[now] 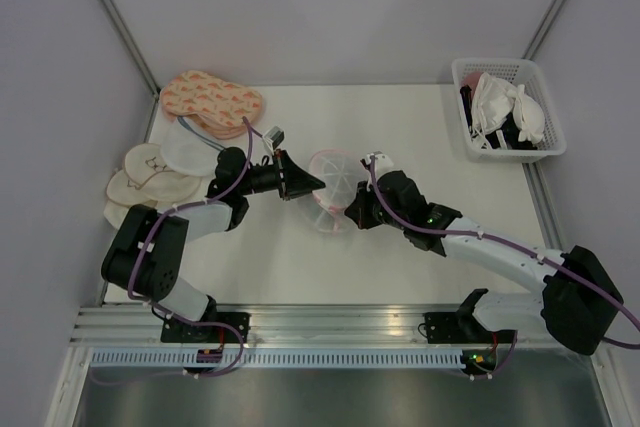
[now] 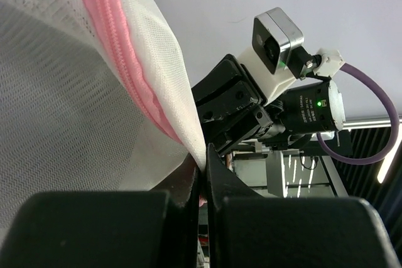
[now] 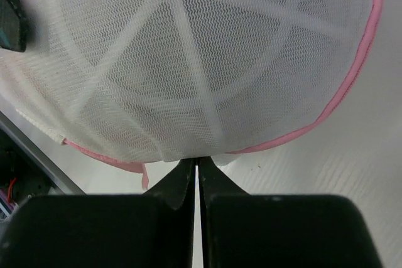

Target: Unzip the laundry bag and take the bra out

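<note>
Laundry bag [image 1: 330, 190] mid worktop [image 1: 400, 127], between both arms. Left pincer [image 2: 204, 167] pinches mesh beside pink zip [image 2: 119, 54], on bag's left side; right pincer [image 3: 196, 166] pinches rim opposite. Bra visible in white basket.

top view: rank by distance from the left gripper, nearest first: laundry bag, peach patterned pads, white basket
1. laundry bag: mid-table, its edge pinched in the left gripper, so touching.
2. peach patterned pads: back left corner, behind the left arm.
3. white basket: back right corner, across the table, plainly farthest.
</note>
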`<action>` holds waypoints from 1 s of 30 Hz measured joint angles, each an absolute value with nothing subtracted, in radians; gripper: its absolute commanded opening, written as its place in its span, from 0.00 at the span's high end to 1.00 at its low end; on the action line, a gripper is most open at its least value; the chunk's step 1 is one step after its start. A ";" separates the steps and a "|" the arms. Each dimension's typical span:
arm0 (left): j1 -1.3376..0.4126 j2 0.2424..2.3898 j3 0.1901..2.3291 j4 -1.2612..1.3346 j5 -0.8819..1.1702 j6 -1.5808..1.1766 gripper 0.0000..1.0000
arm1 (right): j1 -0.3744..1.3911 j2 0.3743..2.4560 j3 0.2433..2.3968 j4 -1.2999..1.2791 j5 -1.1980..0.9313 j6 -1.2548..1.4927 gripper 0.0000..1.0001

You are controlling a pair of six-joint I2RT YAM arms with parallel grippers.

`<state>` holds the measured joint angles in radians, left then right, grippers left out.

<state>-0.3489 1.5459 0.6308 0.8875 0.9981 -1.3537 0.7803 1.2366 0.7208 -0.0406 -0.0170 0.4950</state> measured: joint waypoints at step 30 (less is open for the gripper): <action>-0.490 1.263 0.722 0.167 0.554 -1.069 0.00 | 0.774 1.079 0.712 -0.128 -0.042 0.487 1.00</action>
<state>-0.4896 1.2633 0.7216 0.1665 0.5545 -1.0695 0.7742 1.0786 0.7124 -0.1284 -0.0418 0.4870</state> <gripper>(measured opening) 0.993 0.010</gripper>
